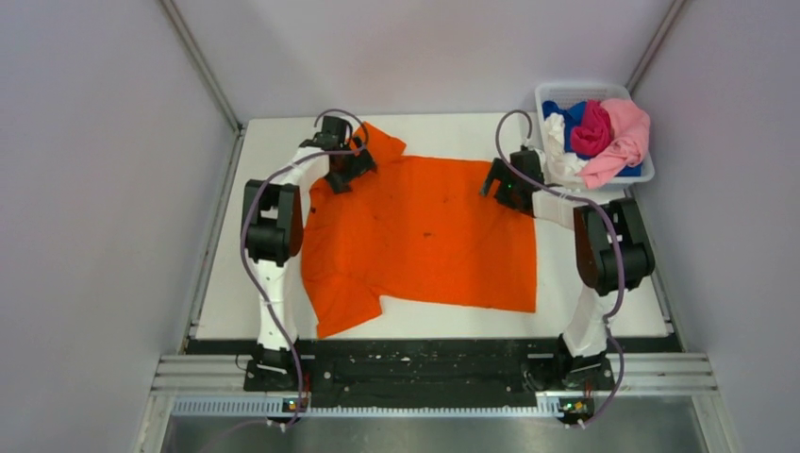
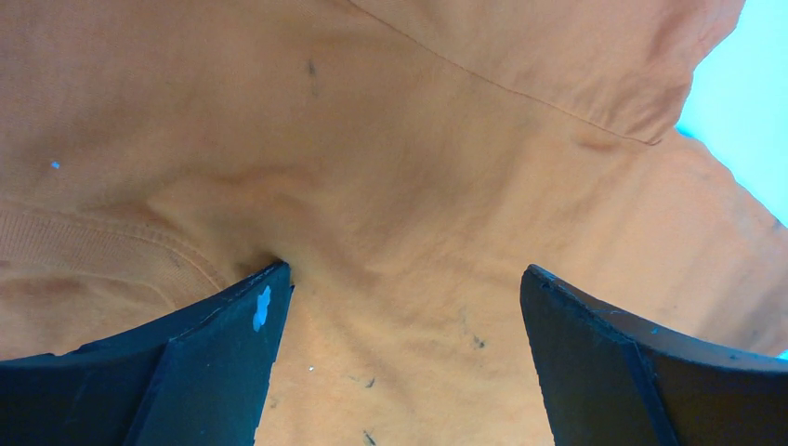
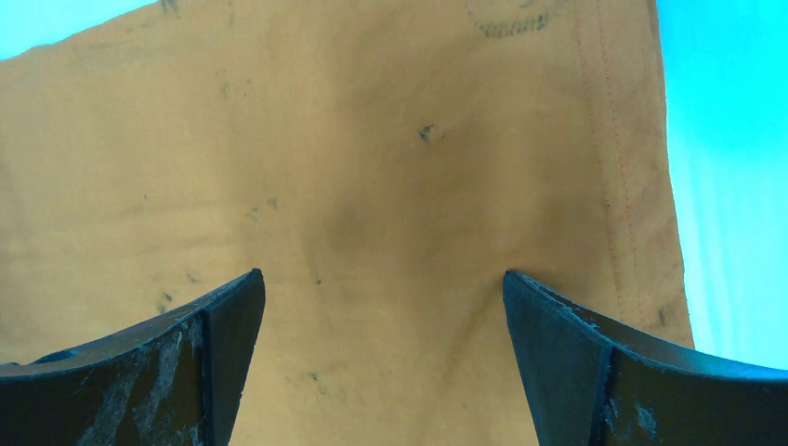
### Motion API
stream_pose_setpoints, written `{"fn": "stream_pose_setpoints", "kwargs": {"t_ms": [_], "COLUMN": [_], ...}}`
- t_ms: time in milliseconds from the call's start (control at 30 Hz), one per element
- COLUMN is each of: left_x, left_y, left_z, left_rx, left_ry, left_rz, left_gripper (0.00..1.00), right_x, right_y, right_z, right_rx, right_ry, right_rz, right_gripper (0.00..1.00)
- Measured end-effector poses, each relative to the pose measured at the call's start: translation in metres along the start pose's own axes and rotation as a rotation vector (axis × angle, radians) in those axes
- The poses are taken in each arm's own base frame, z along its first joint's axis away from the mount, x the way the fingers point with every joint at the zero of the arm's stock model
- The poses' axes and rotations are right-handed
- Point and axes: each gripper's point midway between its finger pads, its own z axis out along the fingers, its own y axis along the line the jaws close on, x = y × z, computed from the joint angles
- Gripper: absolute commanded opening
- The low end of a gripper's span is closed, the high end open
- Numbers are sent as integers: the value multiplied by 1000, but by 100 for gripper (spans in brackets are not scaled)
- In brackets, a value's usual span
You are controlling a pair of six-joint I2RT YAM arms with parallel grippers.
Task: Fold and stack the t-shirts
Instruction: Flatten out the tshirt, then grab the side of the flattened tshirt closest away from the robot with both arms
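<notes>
L claw (image 2: 404,279): jaws wide open, nothing pinched btwn them. Both tips are down on the orange shirt (image 1: 425,236), and the cloth puckers into creases at the tip in the lower left of the wrist view. A sleeve hem crosses the upper right of that frame.

R claw (image 3: 382,279): also wide open, holds nothing. Its tips are at flat cloth; can't tell if they press. A stitched hem runs down the right side of the frame.

Top view: L claw is at the shirt's upper left by the sleeve, R claw at its upper right corner. Shirt lies spread over the centre of the white table (image 1: 453,127), 2nd sleeve at lower left.

Upper right of frame: white bin (image 1: 557,92) w/ pink shirt (image 1: 623,137), magenta shirt (image 1: 592,127), blue shirt (image 1: 558,115) & white shirt (image 1: 563,156) heaped inside.
</notes>
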Motion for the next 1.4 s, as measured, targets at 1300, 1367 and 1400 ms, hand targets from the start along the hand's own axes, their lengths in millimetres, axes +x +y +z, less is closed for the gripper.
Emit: {"fn": "stream_pose_setpoints", "kwargs": {"t_ms": [1300,1367,1400], "left_x": [203,225,234], "left_y": [143,159,167], "left_z": [-208,-203,-202], "left_rx": [-122,-169,-195], "left_ry": [32,101,131], "left_rz": [19,1,-7], "left_gripper": [53,47,47], "right_x": [12,12,12], "right_y": [-41,-42,-42], "right_z": [-169,-169,-168], "right_rx": [-3,-1,3], "right_ry": [-246,-246,-245], "right_rz": [113,114,114], "right_gripper": [99,99,99]}}
